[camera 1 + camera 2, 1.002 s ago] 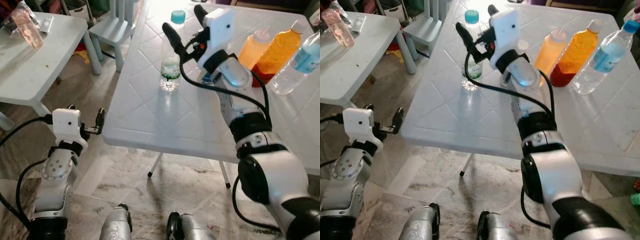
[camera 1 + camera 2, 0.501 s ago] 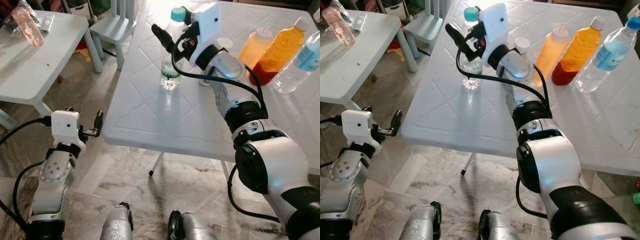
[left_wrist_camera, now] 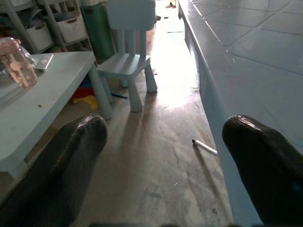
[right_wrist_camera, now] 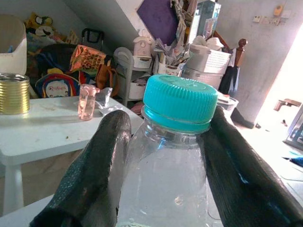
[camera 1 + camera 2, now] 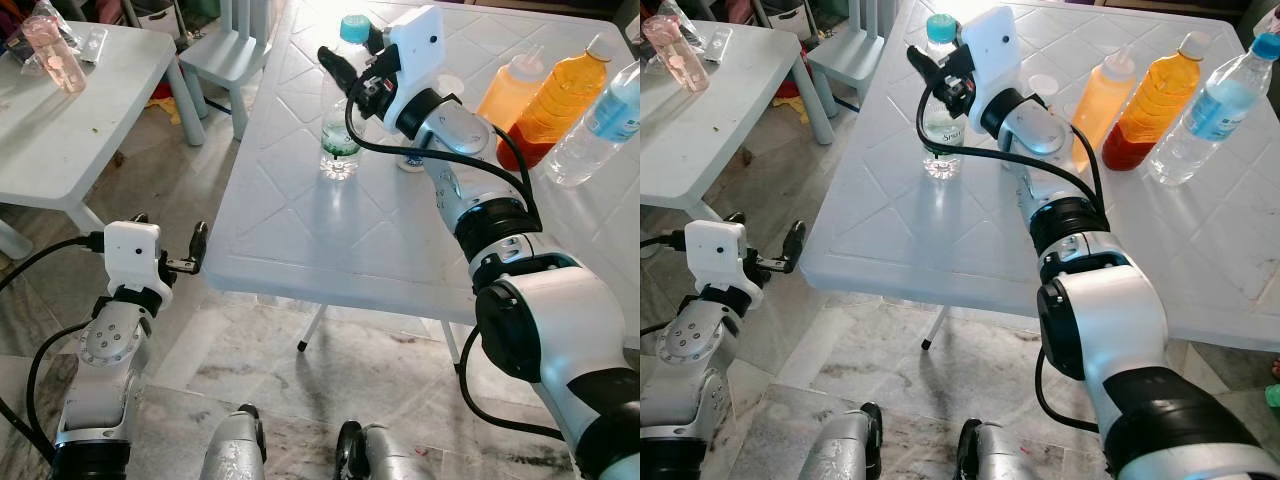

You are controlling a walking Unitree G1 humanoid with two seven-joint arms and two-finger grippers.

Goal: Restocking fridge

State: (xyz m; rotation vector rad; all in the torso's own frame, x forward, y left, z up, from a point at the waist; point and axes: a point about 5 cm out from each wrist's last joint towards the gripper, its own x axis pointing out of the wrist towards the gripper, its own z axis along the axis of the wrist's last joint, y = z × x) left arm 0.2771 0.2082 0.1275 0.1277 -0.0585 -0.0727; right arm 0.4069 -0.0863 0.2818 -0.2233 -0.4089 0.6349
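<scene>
Right wrist view has the right gripper [image 4: 163,156] with a black finger on each side of the teal-capped water bottle [image 4: 173,156], which stands upright on the white table [image 5: 330,240]. Beside that table's edge, the left gripper [image 3: 165,165] hangs spread.

Water bottle [image 5: 341,110] on table [image 5: 330,230], 3 bottles [image 5: 560,105] rightward.

Small white item [image 5: 411,160] behind right arm mostly hidden, perhaps cup; water bottle [image 5: 607,122] cut by frame edge
</scene>
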